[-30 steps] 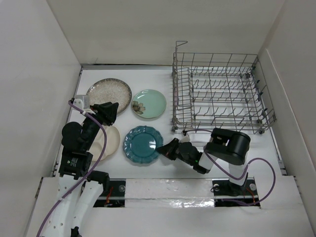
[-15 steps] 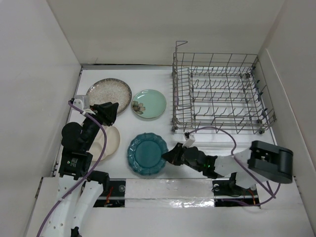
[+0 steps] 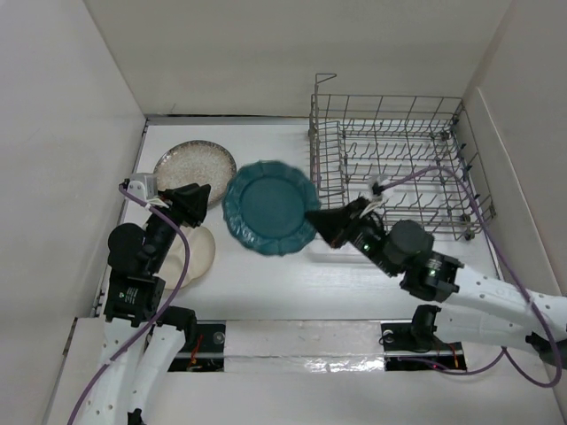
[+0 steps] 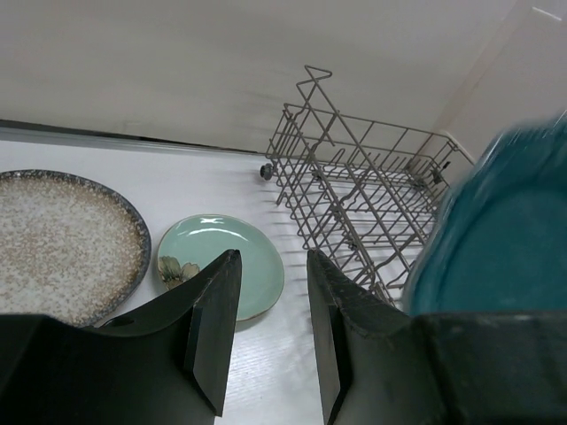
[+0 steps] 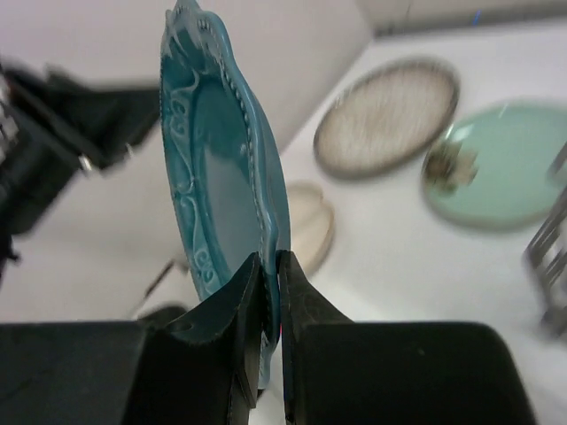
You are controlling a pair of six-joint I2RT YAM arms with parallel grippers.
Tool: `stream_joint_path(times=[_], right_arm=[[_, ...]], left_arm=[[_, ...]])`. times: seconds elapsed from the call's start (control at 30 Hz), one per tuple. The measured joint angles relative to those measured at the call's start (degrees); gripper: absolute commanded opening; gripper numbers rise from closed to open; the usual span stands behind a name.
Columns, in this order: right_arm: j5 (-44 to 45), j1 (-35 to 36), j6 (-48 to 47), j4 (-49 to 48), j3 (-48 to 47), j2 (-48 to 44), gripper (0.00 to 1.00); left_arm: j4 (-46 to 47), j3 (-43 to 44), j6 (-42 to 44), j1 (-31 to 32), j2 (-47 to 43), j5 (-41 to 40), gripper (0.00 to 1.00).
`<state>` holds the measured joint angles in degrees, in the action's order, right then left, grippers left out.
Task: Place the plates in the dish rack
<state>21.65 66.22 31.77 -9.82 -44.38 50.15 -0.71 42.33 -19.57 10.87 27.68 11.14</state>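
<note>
At the left, the left gripper (image 3: 190, 205) is seen poised above the table (image 3: 266, 292), beside the beige plate (image 3: 195, 164). In its wrist view its fingers (image 4: 213, 328) are set moderately apart, with nothing held between them. The beige plate is laid flat at the far left of the table. The cream plate (image 3: 202, 252) is laid flat nearer the arm bases and is partly hidden by the left arm.

Toward the middle, the teal plate (image 3: 270, 208) is held clear of the table, between the beige plate and the rack (image 3: 399, 173). Its right rim is pinched by the right gripper (image 3: 330, 223). In the right wrist view the plate (image 5: 217, 177) is seen standing nearly on edge, and the jaws are closed tightly on its lower rim.

The mint plate (image 4: 217, 257) is covered by the teal plate in the top view. From both wrists it is shown flat on the table, between the beige plate and the rack's left wall. The rack is stood at the far right of the table, and all four plates are outside it.
</note>
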Motion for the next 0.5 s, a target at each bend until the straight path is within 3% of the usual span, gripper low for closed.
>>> stream_joint_path(times=[0.23,0.5], right_arm=[[3.6,-17.7,-9.8,5.2,-13.2,-2.5,0.00],[6.4,-42.6,-13.4,13.7,-20.2,-0.7,0.00]], left_arm=[[0.0,0.0,0.0,0.0,-0.2,0.0,0.32],[0.0,0.0,0.0,0.0,-0.2,0.0,0.32]])
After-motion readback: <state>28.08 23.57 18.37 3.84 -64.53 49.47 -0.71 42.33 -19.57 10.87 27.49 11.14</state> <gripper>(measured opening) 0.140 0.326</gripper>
